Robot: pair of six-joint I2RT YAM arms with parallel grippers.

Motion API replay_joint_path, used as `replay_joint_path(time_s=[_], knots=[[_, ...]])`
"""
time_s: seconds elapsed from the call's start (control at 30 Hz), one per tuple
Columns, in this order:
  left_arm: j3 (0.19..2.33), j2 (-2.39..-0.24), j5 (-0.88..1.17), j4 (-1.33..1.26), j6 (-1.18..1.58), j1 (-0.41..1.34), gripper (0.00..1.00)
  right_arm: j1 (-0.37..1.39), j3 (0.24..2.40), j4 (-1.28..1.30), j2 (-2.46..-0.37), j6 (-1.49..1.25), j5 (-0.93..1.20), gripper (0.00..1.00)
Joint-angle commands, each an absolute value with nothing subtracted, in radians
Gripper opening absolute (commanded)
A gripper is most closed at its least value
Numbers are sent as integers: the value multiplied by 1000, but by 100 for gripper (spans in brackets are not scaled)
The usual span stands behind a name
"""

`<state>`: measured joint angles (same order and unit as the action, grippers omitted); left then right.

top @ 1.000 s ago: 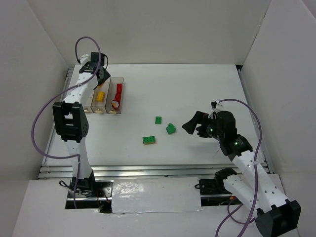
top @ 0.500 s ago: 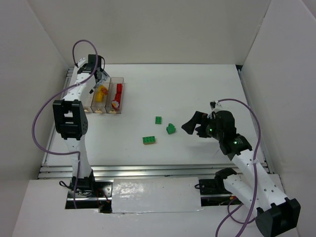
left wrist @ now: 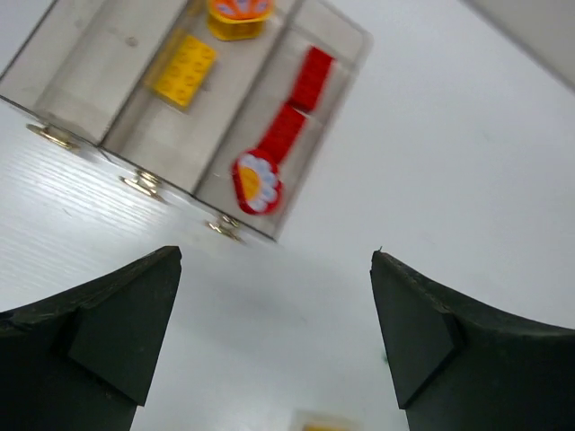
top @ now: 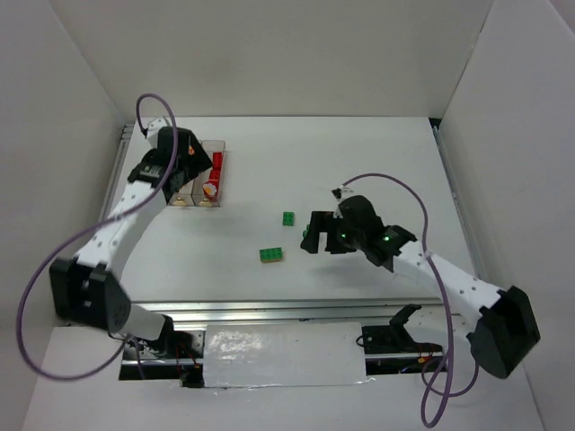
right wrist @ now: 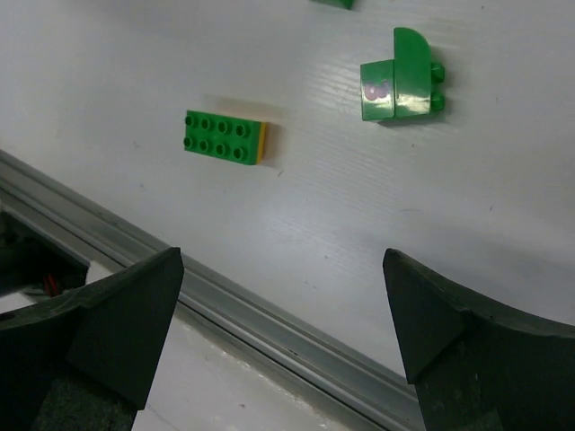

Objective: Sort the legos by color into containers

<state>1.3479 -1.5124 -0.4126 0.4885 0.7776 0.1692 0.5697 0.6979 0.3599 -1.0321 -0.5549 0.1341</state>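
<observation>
At the far left of the table (top: 386, 153), the containers (left wrist: 81, 72) are set in a row and are partly covered in the top view by the left arm. A yellow brick (left wrist: 183, 70) and a yellow rounded piece (left wrist: 238, 11) are held in the middle bin. Two red bricks (left wrist: 296, 103) laid end to end and a red rounded piece (left wrist: 255, 181) with a flower print are held in the right bin. The left pincer (left wrist: 276, 269) is spread wide close to the bins, with nothing gripped. Near the table's middle, three green legos are scattered apart from one another: a studded green brick (right wrist: 225, 137), a small green brick (top: 287, 218) and a green rounded piece (right wrist: 402, 79). The right pincer (right wrist: 283, 260) is held open above them, with nothing between its fingers. In the top view the green rounded piece is largely hidden by it.
</observation>
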Motion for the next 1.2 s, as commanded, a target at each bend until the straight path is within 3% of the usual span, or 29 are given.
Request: replay_joint_path(time_s=[0.0, 0.27, 0.43, 0.5, 0.57, 1.03, 1.17], knots=[[1199, -1245, -388, 405, 700, 225, 100, 689, 846, 351, -1199, -557, -53, 100], [1039, -858, -190, 549, 516, 267, 100, 866, 1067, 357, -1561, -525, -181, 100], [950, -715, -65, 583, 410, 268, 100, 885, 1091, 258, -1651, -227, 75, 100], [902, -690, -39, 580, 379, 268, 100, 890, 1106, 265, -1652, -90, 228, 100], [858, -657, -14, 560, 365, 268, 100, 903, 1118, 281, -1655, 13, 250, 100], [816, -618, 130, 500, 324, 267, 100, 904, 1331, 454, -1899, 305, 115, 96], [815, -612, 133, 499, 321, 267, 99, 904, 1350, 502, -1950, 307, 115, 88]])
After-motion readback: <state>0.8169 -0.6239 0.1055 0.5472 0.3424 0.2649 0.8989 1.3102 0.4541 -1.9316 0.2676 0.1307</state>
